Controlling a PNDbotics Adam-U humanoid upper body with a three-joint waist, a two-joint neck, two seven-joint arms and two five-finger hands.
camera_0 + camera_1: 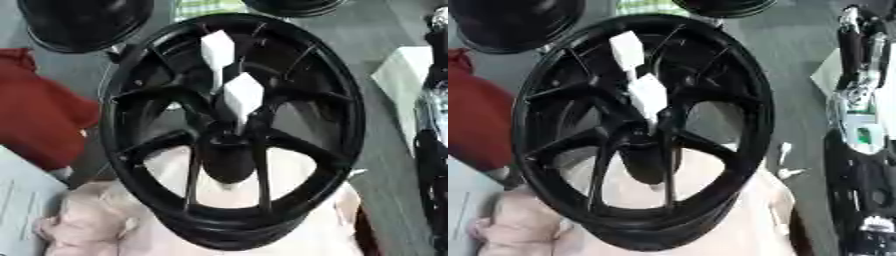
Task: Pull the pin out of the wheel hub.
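A black wheel hub (232, 130) fills the view on pale cloth (105, 220), two white-tagged pins (242, 95) standing near its centre; the right arm (864, 125) sits alongside, its hand beside the wheel, so a blind reach could likely snag spokes.

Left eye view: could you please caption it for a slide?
Black spoked wheel hub with two white pins standing at its centre, resting on pink cloth.
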